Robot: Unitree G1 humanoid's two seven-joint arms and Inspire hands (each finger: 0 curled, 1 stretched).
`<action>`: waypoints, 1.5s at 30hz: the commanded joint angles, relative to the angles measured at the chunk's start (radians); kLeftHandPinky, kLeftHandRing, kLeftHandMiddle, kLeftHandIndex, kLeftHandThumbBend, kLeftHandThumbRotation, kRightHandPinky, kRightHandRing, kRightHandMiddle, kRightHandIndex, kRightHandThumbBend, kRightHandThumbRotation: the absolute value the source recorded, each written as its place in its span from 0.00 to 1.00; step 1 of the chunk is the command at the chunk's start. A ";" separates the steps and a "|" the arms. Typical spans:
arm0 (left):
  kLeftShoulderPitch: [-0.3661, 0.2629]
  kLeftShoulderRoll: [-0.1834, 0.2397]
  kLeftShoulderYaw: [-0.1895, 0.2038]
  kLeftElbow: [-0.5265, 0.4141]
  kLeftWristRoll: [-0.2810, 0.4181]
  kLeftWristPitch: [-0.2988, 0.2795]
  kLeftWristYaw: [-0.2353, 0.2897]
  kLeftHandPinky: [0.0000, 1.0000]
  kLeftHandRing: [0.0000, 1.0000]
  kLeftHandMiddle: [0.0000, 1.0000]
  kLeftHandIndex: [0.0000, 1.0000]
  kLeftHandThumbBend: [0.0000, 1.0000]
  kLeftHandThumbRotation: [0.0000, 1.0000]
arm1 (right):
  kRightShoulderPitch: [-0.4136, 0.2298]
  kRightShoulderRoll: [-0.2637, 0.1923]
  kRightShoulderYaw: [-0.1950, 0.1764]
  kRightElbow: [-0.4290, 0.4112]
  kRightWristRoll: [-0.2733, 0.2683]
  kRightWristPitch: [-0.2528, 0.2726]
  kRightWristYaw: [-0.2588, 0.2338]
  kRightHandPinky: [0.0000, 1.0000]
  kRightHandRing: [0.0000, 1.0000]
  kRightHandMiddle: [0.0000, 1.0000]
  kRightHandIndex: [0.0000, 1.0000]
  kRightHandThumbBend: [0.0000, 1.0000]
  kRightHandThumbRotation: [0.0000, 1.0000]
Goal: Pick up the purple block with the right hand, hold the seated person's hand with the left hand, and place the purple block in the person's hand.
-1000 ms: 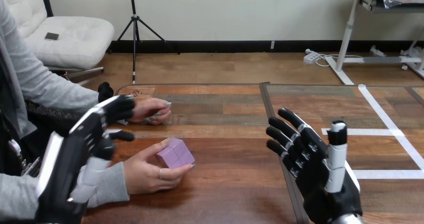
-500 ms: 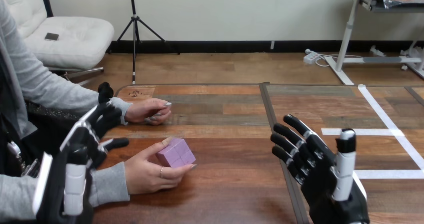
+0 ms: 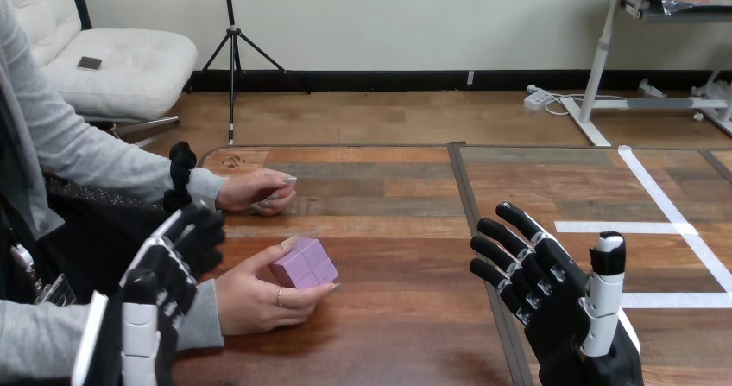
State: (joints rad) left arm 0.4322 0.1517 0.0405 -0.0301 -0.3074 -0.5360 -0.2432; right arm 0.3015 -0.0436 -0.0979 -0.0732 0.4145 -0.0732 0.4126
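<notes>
In the head view, the left hand (image 3: 148, 300) has come down and back toward the bottom edge. It is relaxed and open, holds nothing, and is just beside the person's sleeve. The right hand (image 3: 561, 308) has shifted a little; its fingers are spread and empty.

The one purple block (image 3: 304, 262) lies in the person's near hand (image 3: 250, 300), over the table (image 3: 406, 317). The person's far hand (image 3: 255, 189) rests apart.

The block seems light, stiff and smooth, so I would take it by two opposite flat faces.

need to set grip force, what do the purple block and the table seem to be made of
Purple block: probably matte foam or painted wood; dull, even faces with faint seams, no gloss. Table: wood or wood-look laminate; plank strips in mixed browns with grain and a slight sheen.
</notes>
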 commanded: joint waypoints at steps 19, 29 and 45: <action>0.006 -0.035 -0.082 -0.099 0.007 0.041 -0.051 0.86 0.83 0.84 0.84 0.80 1.00 | -0.012 0.013 -0.004 -0.057 0.064 -0.065 0.038 0.83 0.87 0.87 0.87 1.00 0.98; -0.001 -0.036 -0.078 -0.100 0.011 0.043 -0.056 0.86 0.83 0.84 0.84 0.79 1.00 | -0.006 0.021 0.004 -0.051 0.077 -0.072 0.042 0.82 0.87 0.87 0.87 1.00 0.97; -0.013 -0.039 -0.069 -0.102 0.027 0.032 -0.030 0.82 0.83 0.83 0.84 0.73 1.00 | -0.015 0.019 0.010 -0.031 0.075 -0.078 0.053 0.83 0.87 0.88 0.88 1.00 0.97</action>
State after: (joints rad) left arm 0.4691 0.1437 -0.0351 -0.0912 -0.2902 -0.4848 -0.2779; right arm 0.3152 -0.0422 -0.0901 -0.0757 0.4744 -0.1212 0.4517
